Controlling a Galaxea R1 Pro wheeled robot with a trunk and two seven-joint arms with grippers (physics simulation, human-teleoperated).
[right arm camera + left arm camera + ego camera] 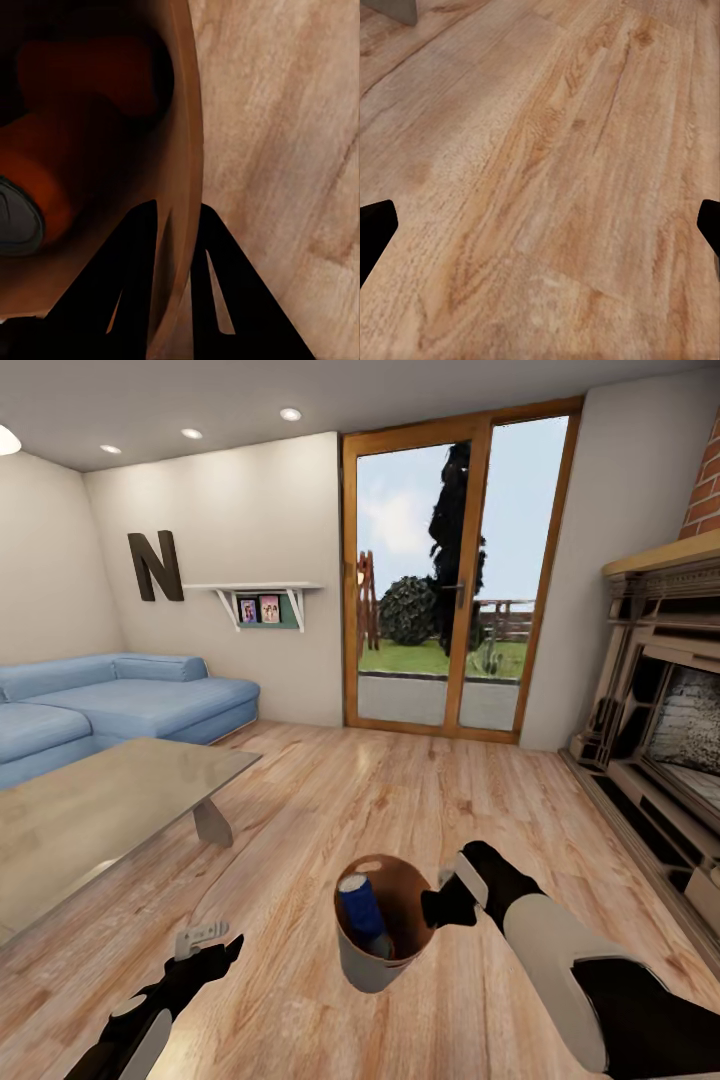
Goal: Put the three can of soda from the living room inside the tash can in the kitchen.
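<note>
Fingers of the right gripper [443, 908] pinch the rim of the tash can [362, 966], one inside and one outside its wall, holding it above the wood floor [400, 800] of the living room; a blue can of soda [360, 912] stands tilted inside, and the right wrist view shows an orange can [45, 180] lying in there too. Left gripper [215, 945] hangs open and empty over bare boards, just off the glass coffee table [90, 810] corner. Wide floor runs between table and fireplace [660, 730] to the glass doors [450, 580].
</note>
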